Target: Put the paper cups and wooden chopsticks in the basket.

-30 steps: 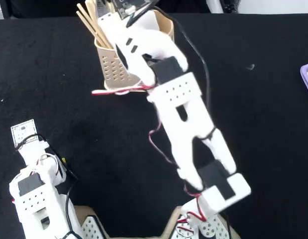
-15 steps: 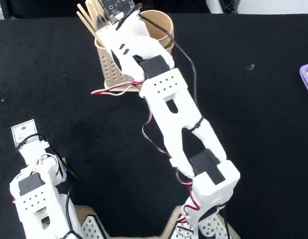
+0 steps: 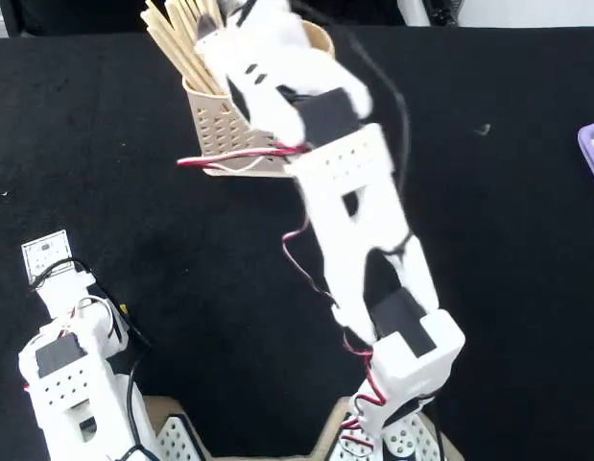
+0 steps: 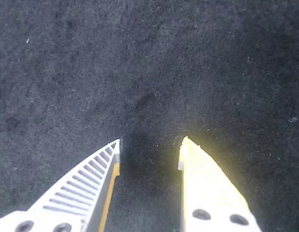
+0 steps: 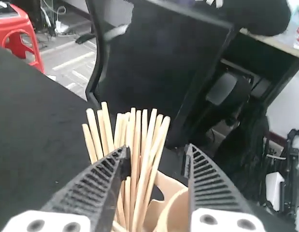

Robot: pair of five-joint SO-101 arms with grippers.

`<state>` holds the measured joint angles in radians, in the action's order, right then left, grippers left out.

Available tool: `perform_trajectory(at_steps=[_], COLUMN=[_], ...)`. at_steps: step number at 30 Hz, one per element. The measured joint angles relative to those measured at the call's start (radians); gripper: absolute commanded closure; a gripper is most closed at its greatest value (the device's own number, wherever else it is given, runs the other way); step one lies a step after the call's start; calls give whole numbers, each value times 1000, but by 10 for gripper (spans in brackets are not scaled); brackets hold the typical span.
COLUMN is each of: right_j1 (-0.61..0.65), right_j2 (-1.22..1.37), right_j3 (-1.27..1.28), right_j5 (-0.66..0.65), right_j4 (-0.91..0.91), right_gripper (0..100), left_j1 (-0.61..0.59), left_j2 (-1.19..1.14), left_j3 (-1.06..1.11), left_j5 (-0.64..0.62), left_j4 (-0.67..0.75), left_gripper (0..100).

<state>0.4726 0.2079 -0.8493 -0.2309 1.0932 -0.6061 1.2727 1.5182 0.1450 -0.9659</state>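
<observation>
Right tool (image 5: 156,150): jaws set wide, nothing clamped. Stands above the basket at the far end of the worktop.

Wooden chopsticks (image 5: 135,140): a fanned bundle, upright and slightly tilted, directly beneath the right tool. In the wrist view they sit in the gap between the jaws, but beyond the tips and touching neither.

Basket (image 3: 225,134): tan, perforated wall, below the right tool. It carries the chopsticks.

Paper cup (image 3: 320,40): rim showing just beside the chopsticks, under the right tool's wrist, inside the basket. Whether one cup or a nested stack, cannot tell.

Left tool (image 4: 150,141): jaws parted, empty. Rests low over bare black worktop (image 3: 105,192), well apart from the basket.

Change noted: half a second ago the right arm's wrist lay across the chopstick bundle and left the cup mouth exposed. The arm has since swung off toward the cup side, so the whole fan of sticks now shows and the cup is mostly covered. The basket has not moved.

Assessment: with the jaws wide and the sticks standing free in the basket, the drop looks done and the arm appears to be clearing away. No cup or stick is seen loose on the worktop, so the task is probably at or near its end.
</observation>
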Motion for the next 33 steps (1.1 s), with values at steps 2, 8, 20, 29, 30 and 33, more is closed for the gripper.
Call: perform_trajectory(at_steps=[2,8,20,29,30,33], right_j1=[14,26,-20,-81,-129,-344], right_j2=[-31,-117,-658,-1263,-1339,-1551], right_j3=[-138,-411,86,1069,1174,1442], right_j5=[0,-2,87,-190,-203,-153], right_j4=[172,615,640,588,555,437], right_gripper=[949,986,987,988,988,986], left_j1=[0,28,34,336,381,509], left_j2=[0,0,94,525,517,488], left_j3=[0,-6,-63,-14,-3,71], left_j5=[0,0,-9,-11,-11,-8], left_j4=[0,-12,-89,-267,-261,-196], left_gripper=[794,932,970,970,970,970])
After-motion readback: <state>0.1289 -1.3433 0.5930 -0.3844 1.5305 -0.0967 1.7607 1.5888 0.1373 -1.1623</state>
